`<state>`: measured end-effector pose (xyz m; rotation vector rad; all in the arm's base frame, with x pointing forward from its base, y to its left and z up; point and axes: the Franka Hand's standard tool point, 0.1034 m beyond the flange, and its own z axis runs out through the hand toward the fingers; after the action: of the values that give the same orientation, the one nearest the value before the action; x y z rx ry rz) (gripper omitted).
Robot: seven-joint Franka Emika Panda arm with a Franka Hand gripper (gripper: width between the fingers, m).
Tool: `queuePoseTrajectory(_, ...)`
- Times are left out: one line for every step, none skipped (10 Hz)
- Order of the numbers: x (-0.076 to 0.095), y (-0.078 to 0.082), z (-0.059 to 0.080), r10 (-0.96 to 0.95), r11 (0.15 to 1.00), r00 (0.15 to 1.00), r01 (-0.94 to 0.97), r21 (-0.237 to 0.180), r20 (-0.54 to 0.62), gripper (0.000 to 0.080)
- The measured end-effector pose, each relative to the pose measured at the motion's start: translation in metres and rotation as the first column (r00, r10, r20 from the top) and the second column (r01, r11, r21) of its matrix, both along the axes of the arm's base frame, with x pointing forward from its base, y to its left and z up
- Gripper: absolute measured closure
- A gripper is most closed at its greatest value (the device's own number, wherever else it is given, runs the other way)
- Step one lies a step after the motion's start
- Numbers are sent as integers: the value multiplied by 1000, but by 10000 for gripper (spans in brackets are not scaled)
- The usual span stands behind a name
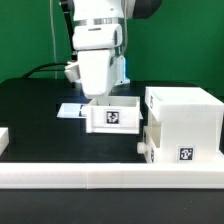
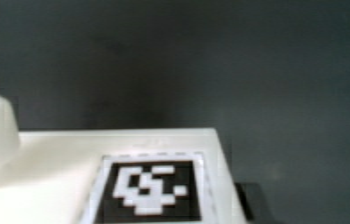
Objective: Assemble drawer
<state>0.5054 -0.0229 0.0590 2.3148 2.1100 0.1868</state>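
The robot's hand (image 1: 100, 96) holds the back edge of a small white tray (image 1: 113, 115) above the black table (image 1: 35, 110). Its fingers are hidden, so I cannot tell if they are wide or narrow. The big white box (image 1: 183, 125) sits at three o'clock from the tray, just beside it. A long white rail (image 1: 100, 178) runs along at six o'clock. Up close, a white part (image 2: 101, 165) with a black-and-white tag (image 2: 149, 187) shows.

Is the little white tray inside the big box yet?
Out. The tray is held above the black table beside the casing, under the robot's hand; the fingers are hidden.
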Motion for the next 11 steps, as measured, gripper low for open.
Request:
queuePoseTrajectory(3,0,-1,1,1000,1000,-1,2,-5,757)
queuePoseTrajectory(6,0,-2,13,1000,1000,-13,1,-7,757)
queuePoseTrajectory(9,1,-2,25,1000,1000,-25,-2,-13,757)
queuePoseTrajectory(10,3,-2,28,1000,1000,-28,-2,-11,757)
queuePoseTrajectory(10,2,-2,26,1000,1000,-26,-2,-13,757)
queuePoseTrajectory(9,2,-3,25,1000,1000,-25,-2,-14,757)
queuePoseTrajectory(9,2,-3,25,1000,1000,-26,-1,-16,757)
queuePoseTrajectory(7,1,-4,30,1000,999,-30,-2,-39,757)
queuePoseTrajectory(11,1,-4,30,1000,999,-30,-1,-36,757)
queuePoseTrajectory(15,0,-3,29,1000,999,-29,-1,-33,757)
queuePoseTrajectory(18,0,-2,30,1000,999,-30,-1,-34,757)
